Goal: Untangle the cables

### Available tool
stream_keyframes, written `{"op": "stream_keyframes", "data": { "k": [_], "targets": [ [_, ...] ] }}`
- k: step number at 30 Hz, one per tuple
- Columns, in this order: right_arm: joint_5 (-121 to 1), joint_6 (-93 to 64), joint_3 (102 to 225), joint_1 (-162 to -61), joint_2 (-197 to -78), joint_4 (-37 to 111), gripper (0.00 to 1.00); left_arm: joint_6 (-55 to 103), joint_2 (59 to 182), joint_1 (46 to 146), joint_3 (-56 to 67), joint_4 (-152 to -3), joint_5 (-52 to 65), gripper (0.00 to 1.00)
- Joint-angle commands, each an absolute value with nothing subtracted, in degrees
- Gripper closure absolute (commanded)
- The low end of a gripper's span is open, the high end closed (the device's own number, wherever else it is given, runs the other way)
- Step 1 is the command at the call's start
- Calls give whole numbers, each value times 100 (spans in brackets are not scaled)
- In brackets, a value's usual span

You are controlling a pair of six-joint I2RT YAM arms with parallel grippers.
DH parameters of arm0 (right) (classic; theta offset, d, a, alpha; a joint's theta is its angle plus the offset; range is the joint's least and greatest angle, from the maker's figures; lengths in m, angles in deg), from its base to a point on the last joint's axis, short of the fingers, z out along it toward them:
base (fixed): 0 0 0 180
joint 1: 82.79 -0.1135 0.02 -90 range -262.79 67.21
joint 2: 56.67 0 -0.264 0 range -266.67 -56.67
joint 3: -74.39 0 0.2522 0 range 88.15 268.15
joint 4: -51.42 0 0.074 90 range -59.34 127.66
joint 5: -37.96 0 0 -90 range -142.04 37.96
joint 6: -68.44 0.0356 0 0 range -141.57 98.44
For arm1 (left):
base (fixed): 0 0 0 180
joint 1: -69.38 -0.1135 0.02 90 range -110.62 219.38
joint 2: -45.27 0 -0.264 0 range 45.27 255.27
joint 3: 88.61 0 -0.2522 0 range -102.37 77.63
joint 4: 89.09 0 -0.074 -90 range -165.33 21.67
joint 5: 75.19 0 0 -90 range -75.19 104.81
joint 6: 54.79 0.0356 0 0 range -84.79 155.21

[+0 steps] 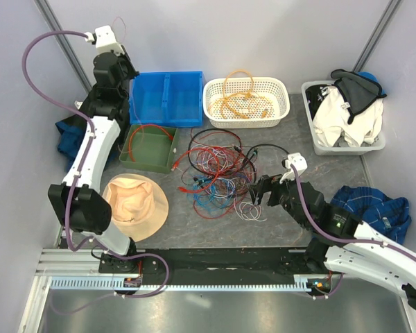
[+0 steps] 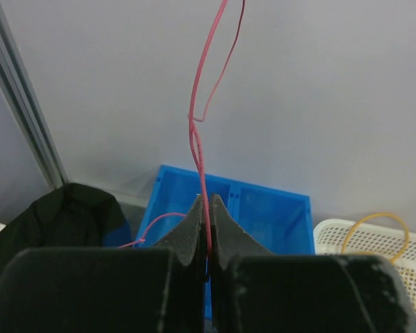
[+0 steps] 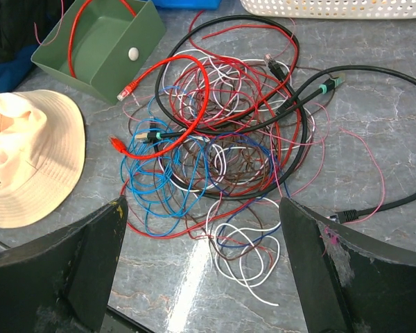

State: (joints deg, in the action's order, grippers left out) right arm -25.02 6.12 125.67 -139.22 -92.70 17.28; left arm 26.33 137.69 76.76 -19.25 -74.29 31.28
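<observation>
Nearest to us, low in the overhead frame, the right gripper hangs just right of the tangle with its fingers spread wide and nothing between them; its wrist view shows the loose white loops just beyond its tips. At lower left lies a floppy beige cloth hat, and at lower right a crumpled blue plaid cloth. At the centre we see the cables, a heap of red, blue, white and black wires lying on the grey marbled table, with a black lead trailing off to the right. Just left of the heap, a green rectangular tray holds a looped red cable and has a small white round knob on its outside. Beyond it stands a blue plastic bin with two compartments, then a white perforated basket holding a coiled orange-yellow cable, and at upper right a grey tub piled with white and black garments. At upper left, the left gripper is pinched together on a thin red wire, which rises straight up from it.
</observation>
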Motion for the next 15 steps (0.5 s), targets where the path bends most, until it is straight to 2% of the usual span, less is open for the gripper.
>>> {"op": "stream_keyframes", "data": {
  "k": [1,15],
  "targets": [
    [-2357,700,12471,-13939,-9148,1850,2,2503,13712,7615,-1257,-7962,3116,98],
    [-2567,832,12172,-13939,-9288,2280,2,1473,12605,7633,1354,-8289,2562,98]
  ]
}}
